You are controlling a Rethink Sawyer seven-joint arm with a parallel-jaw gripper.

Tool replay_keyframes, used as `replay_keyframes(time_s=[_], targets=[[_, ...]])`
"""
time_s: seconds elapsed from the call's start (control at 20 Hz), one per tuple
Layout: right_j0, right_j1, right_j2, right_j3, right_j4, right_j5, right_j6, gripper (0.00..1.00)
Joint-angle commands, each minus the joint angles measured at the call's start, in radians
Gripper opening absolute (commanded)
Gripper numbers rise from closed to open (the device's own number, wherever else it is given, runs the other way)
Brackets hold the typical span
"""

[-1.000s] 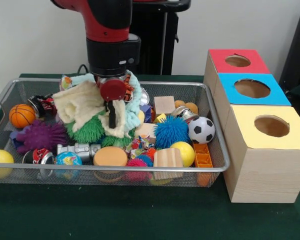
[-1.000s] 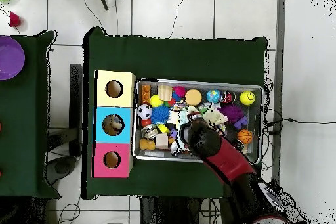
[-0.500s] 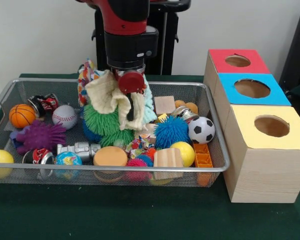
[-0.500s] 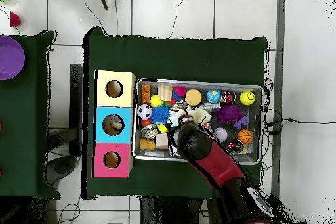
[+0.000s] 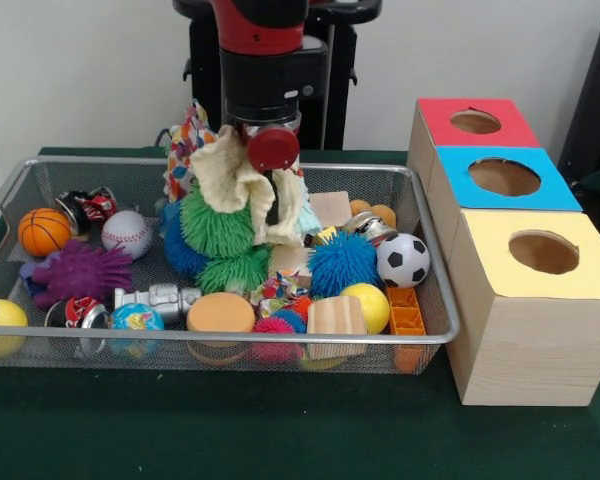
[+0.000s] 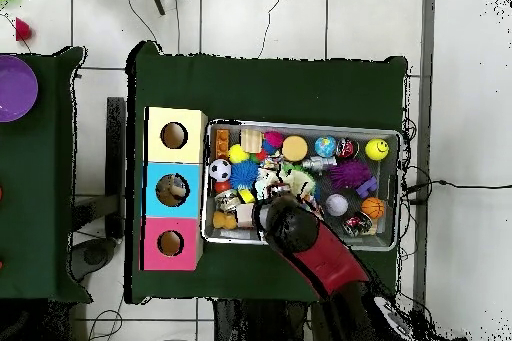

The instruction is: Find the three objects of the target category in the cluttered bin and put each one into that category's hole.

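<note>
**A:** The hand (image 5: 272,188) is pinched on a cream cloth (image 5: 225,175), holding it above the bin (image 5: 100,340). Look what's bunched up with it, though: a patterned cloth (image 5: 185,135) behind and a teal cloth (image 5: 306,215) on the other side.

**B:** That's my worry. I can't tell if the hand grips those two or if they're only tangled in. If they're tangled, one slips off on the way across and lands on the tabletop (image 5: 280,430).

**A:** And the green ball (image 5: 215,225): its spikes press right against the cream cloth. I can't tell whether it's snagged or just sitting on the heap.

**B:** If it's snagged, it rides along and jams at a hole. The boxes (image 5: 505,180) stand just beside the bin, and that bundle looks wide for any of those openings.

**A:** So a bunched wad could drape over the rim of a hole instead of dropping through.

**B:** Exactly. The low tails could also drag toys out over the bin's edge.

**A:** What about the arm (image 5: 265,60)?

**B:** It's straight down, wrist vertical, over the back of the bin near its middle. The cloth hides the fingertips, and the bundle hangs below, with its bottom down among the toys.
</note>
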Motion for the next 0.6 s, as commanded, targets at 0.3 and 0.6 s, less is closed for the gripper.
replay_keyframes(time_s=[0.3, 0.6], targets=[[-0.076, -0.053, -0.054, -0.112, -0.137, 0.11, -0.043, 1.0], [-0.116, -0.082, -0.001, -0.105, -0.191, 0.058, -0.008, 1.0]])
